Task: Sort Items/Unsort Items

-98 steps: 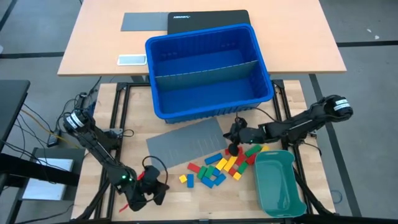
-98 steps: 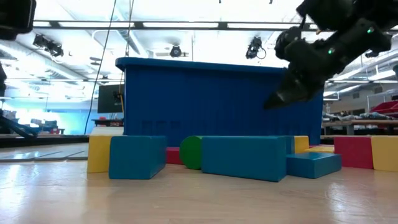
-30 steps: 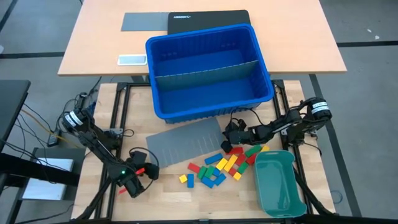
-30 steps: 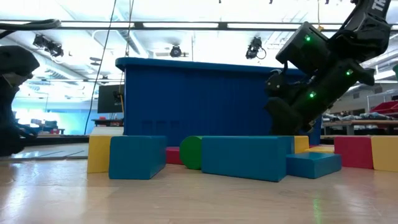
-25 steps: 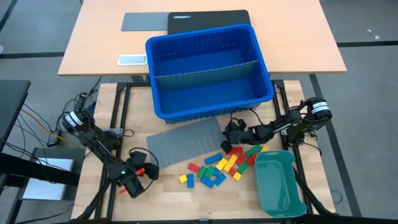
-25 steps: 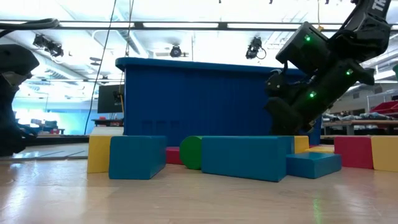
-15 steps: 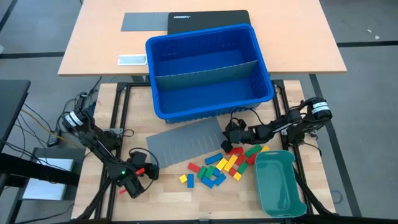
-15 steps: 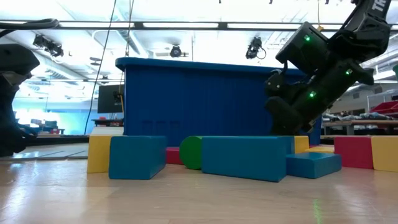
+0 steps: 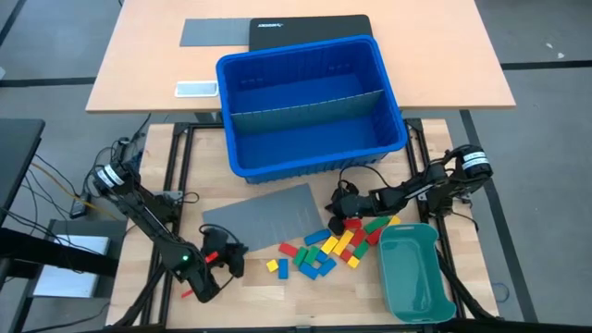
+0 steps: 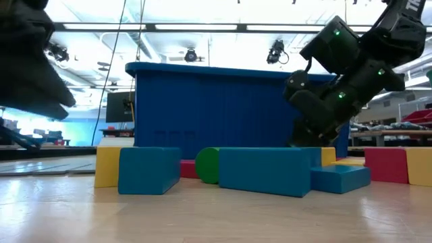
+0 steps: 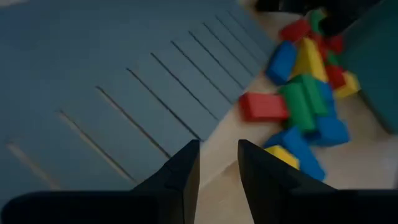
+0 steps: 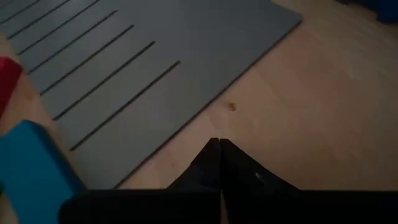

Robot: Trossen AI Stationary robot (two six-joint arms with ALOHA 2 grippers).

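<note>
On the pale wooden slatted table (image 9: 277,287), in front of the deep blue plastic bin (image 9: 310,102), we find the small rectangular toy blocks (image 9: 328,248) in red, yellow, green and blue heaped between the flat grey slotted divider sheet (image 9: 268,217) and the teal-green oblong plastic tray (image 9: 412,273). We judge them light, rigid and smooth; pinch one across its narrow sides. The right gripper (image 9: 339,220) sits at the heap's far edge, fingers pressed together, empty. The left gripper (image 9: 233,266) hovers near the sheet's near corner, fingers slightly parted, empty.
</note>
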